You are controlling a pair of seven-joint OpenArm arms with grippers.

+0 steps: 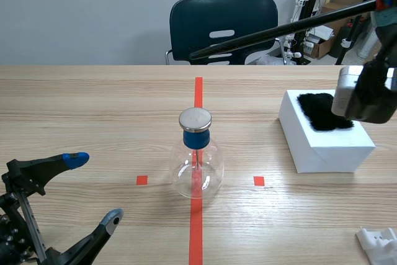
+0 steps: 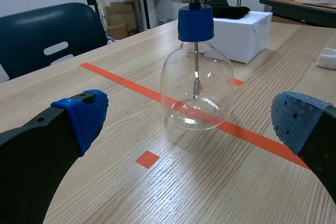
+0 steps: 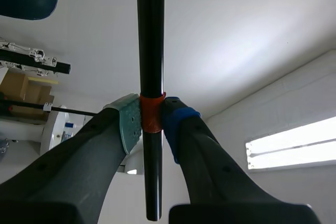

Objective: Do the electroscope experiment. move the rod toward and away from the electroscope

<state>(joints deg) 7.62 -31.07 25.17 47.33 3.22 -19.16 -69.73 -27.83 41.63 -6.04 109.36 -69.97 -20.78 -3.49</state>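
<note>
The electroscope (image 1: 196, 153), a clear glass flask with a blue collar and a flat metal plate on top, stands upright on the red tape line near the middle of the table. The rod (image 1: 279, 31), long and black, is clamped between the pads of the right gripper (image 3: 151, 121) at an orange-red band near one end. It slants from the far right of the scene toward the middle. Its free tip hangs high, well apart from the plate and seemingly on its far side. The left gripper (image 1: 94, 188) rests low at the near left, fingers spread wide with nothing between them, facing the flask from a distance. To the right sits a white box (image 1: 325, 147) with a black cloth (image 1: 319, 111) lying on top. I judge the rod to be at the "away" end of its swing, or about to make an approach. In the left wrist view the thin strip inside the flask appears to hang straight down. The next move calls for lowering the tip toward the metal plate and bringing it close without knocking the flask. Then it should be drawn back along the same line while the left arm keeps out of the way
</note>
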